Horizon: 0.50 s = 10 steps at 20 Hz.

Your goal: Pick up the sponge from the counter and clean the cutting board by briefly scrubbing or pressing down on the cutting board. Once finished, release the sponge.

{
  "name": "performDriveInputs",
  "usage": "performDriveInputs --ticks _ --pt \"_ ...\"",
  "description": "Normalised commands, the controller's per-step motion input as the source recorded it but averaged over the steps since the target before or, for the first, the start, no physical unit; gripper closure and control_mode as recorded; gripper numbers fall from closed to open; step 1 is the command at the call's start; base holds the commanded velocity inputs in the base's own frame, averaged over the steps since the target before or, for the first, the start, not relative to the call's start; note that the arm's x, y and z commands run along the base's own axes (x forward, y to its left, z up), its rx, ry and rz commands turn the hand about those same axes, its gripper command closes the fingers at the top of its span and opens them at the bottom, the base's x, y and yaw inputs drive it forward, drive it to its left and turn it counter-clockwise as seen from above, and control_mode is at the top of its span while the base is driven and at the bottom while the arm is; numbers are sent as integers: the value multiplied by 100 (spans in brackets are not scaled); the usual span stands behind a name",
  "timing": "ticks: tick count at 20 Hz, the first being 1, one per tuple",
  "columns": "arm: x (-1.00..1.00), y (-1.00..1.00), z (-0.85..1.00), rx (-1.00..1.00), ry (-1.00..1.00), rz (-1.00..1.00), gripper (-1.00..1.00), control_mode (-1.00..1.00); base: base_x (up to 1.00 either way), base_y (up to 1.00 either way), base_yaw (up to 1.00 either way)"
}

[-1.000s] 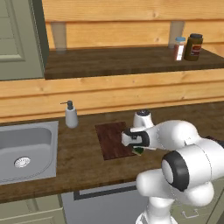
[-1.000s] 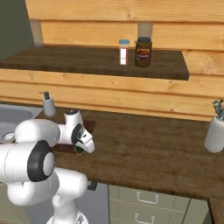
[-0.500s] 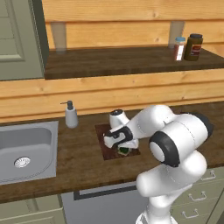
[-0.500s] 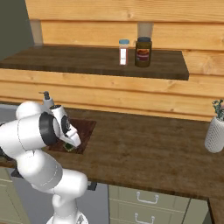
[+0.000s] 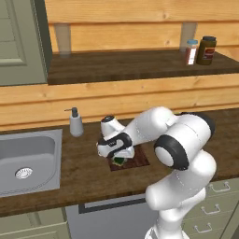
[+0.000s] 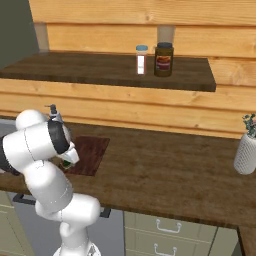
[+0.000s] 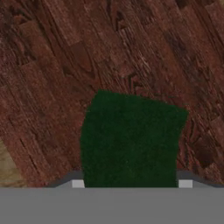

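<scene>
End effector (image 5: 120, 158) lowered over the cutting board (image 5: 138, 158), its fingers closed on the sponge (image 5: 119, 160); in the hand view the sponge (image 7: 131, 140) appears as a dark green block sitting between the finger tips against the reddish-brown grain of the cutting board (image 7: 52, 78). The sponge sits over the left part of the board, at or just above its surface; actual contact cannot be told. The cutting board (image 6: 92, 152) lies flat on the bench (image 5: 93, 175), around the middle of its depth. A soap dispenser (image 5: 75, 123) stands upright on the bench to the far left of the board, beside the steel sink (image 5: 28, 158). On the shelf (image 6: 100, 70) above stand a small white bottle (image 6: 142, 59) and a dark jar (image 6: 163, 59), side by side. A white vase (image 6: 246, 150) stands at the far right of the bench (image 6: 170, 170).
</scene>
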Motion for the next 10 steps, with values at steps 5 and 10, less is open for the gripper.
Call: performDriveInputs --ticks 5,10 --pt "0 32 -63 -3 3 0 100 -100 0 0 0" --pt "34 21 -7 0 0 -2 100 -100 0 0 0"
